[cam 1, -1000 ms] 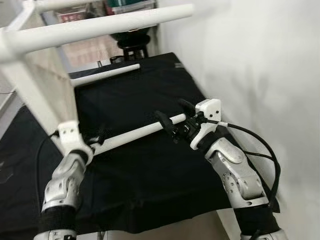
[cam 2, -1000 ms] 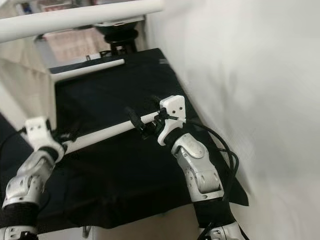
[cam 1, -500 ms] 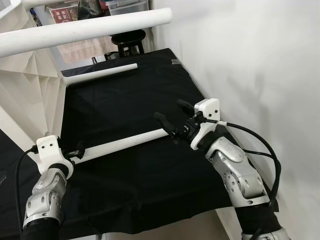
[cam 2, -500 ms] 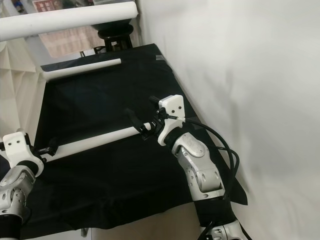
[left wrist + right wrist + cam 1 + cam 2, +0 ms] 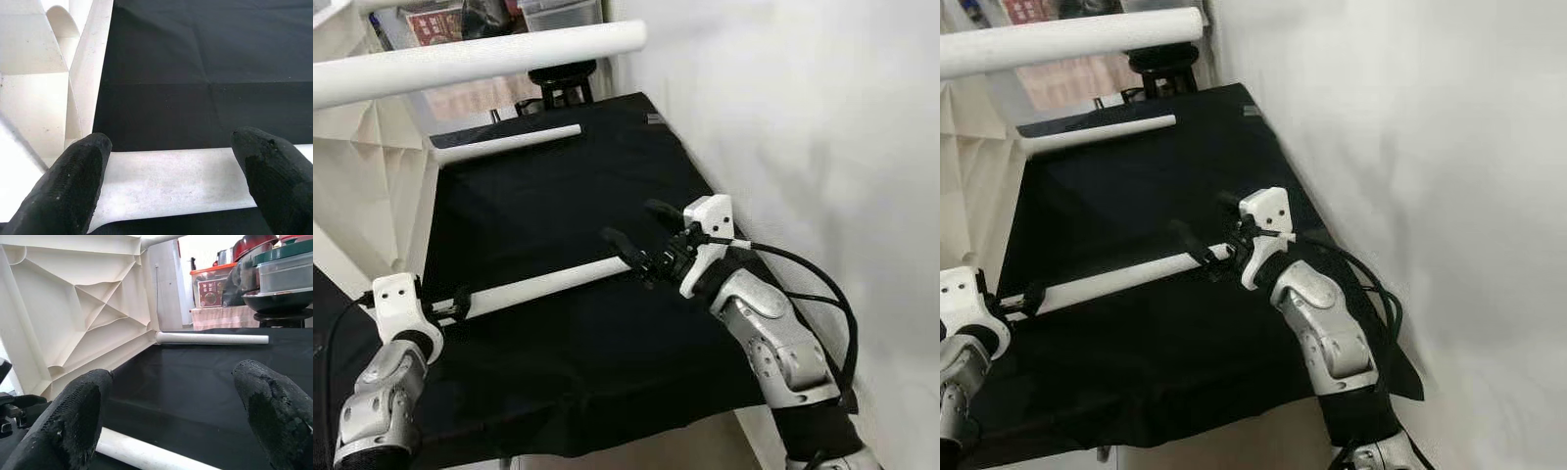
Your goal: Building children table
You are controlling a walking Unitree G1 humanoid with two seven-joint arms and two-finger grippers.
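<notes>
table leg [image 5: 543, 285] spans between left claw [image 5: 460, 304], right claw [image 5: 636, 245].

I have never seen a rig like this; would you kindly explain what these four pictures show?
This is a humanoid robot. Two pictures come from cameras in its head, looking down; the other two come from each wrist, looking along that tool's black fingers. On the black cloth lies a white tube. The left tool sits at one end and the right tool at the other, both open, so nothing is gripped. Beside it is a white tabletop with another leg.
</notes>
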